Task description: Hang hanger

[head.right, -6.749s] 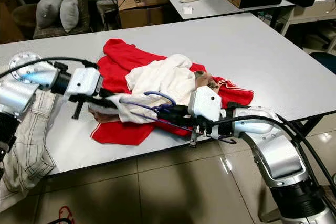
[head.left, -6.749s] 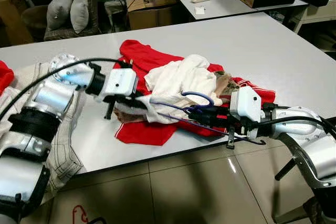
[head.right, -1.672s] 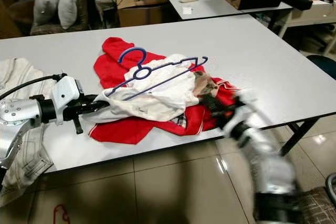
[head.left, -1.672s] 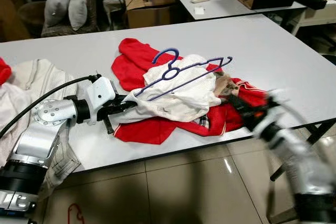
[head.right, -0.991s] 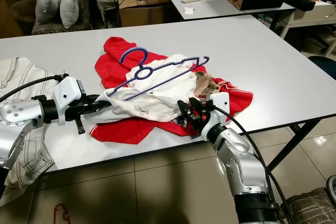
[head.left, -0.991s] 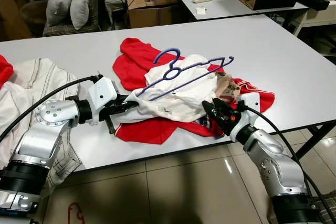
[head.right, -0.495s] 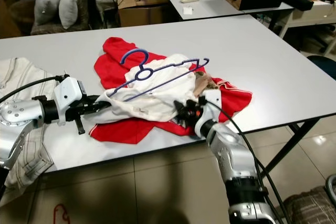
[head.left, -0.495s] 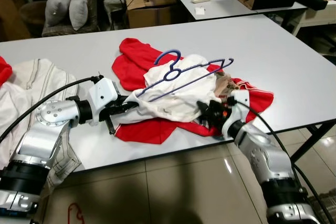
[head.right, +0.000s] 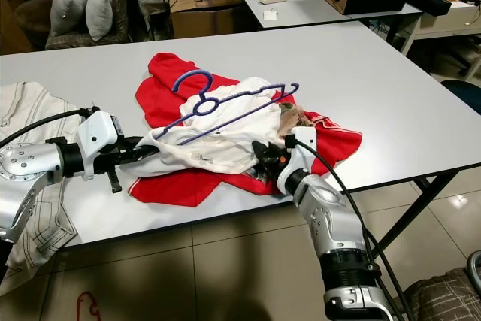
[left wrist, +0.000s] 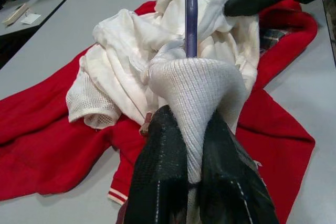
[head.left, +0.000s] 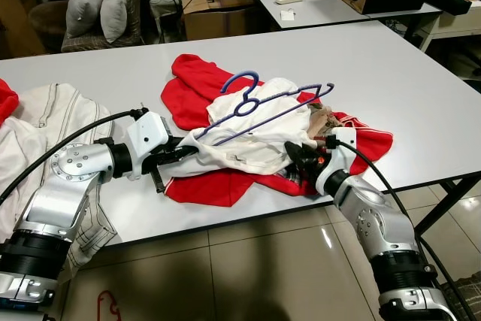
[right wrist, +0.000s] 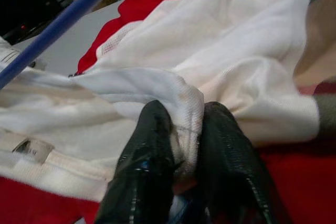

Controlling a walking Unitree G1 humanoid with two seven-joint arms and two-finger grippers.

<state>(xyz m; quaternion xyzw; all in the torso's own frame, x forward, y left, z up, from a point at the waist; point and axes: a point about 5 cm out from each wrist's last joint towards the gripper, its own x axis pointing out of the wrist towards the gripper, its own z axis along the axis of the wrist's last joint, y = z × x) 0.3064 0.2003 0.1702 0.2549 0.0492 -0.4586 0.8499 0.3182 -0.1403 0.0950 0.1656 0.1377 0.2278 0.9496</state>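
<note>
Left gripper (left wrist: 191, 145): clamped on a ribbed white fold of the shirt (head.left: 252, 129), at the near left end of the pile.
Right gripper (right wrist: 184, 140): pinching the shirt's white hem at the near right end, right by the counter (head.left: 421, 80) edge.
Hanger (head.left: 259, 107): blue, lying on top of the shirt, hook toward the far side, bar slanting across. The left wrist view has its rod running up out of the very fold that gripper grips, so one end looks tucked into the cloth.
Underneath: a red garment (head.left: 192, 84) spread flat, with a scrap of brown patterned cloth (head.left: 323, 119) beside the right gripper.
Off to the left: pale jeans (head.left: 52, 110) on the counter, well apart from the action.
Risk one: both grips are on cloth, not on the hanger; pull the ends unevenly and the free end could slide off the shirt.
Risk two: the right pinch is thin, just a hem edge, and could slip under tension.
Risk three: the red garment may drag along and go over the counter edge.
</note>
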